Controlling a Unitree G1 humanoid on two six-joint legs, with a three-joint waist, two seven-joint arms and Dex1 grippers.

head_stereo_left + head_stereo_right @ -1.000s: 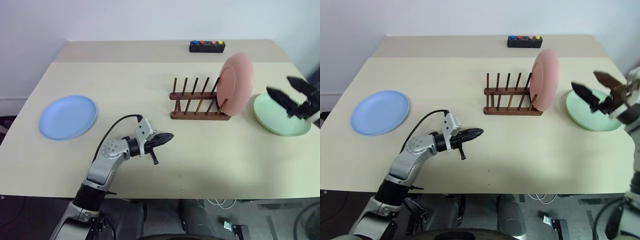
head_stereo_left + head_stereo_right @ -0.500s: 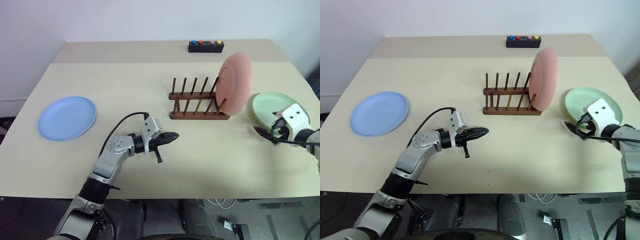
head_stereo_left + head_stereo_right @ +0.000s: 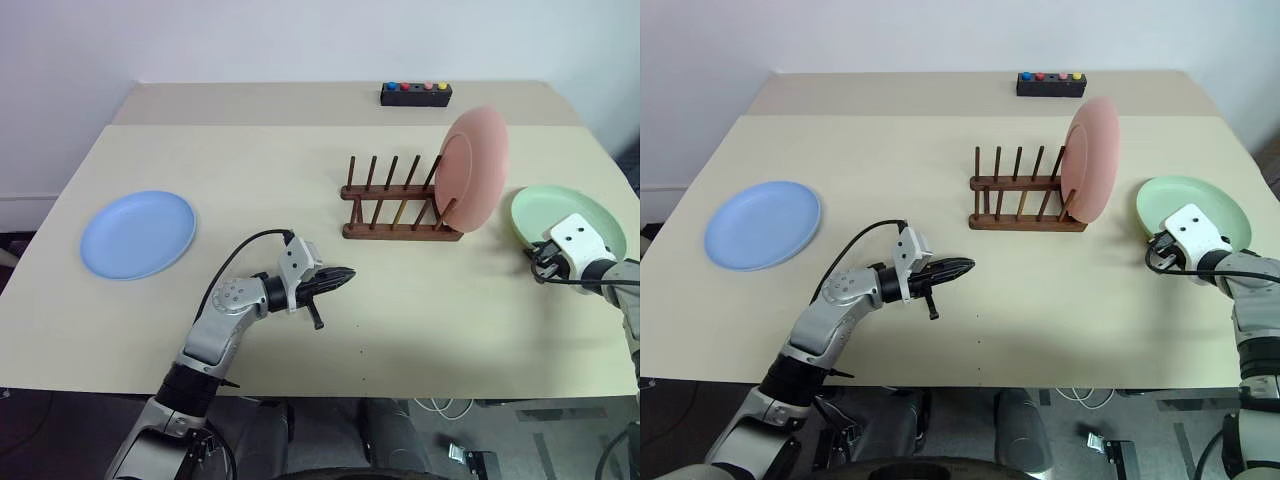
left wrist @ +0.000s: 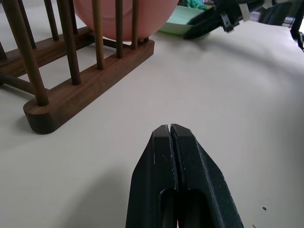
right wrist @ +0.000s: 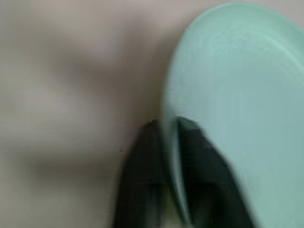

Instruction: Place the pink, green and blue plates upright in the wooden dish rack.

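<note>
I am looking down on the beige table (image 3: 300,180), where the wooden dish rack (image 3: 395,210) is sitting right of centre with the pink plate (image 3: 476,168) standing upright in its rightmost slot. The green plate (image 3: 570,225) is lying flat near the table's right edge, just beside the rack. My right gripper (image 5: 166,137) is pinching the near-left rim of that plate, one finger under the rim and one over it, as the right wrist view shows. The blue plate (image 3: 138,233) is lying flat far off on the left side, well apart from everything else. My left gripper (image 3: 340,276) is hovering over bare table in front of the rack, its fingers pressed together on nothing and pointing right, past the front of the rack. A small black box with coloured buttons (image 3: 416,94) is resting at the far edge.
</note>
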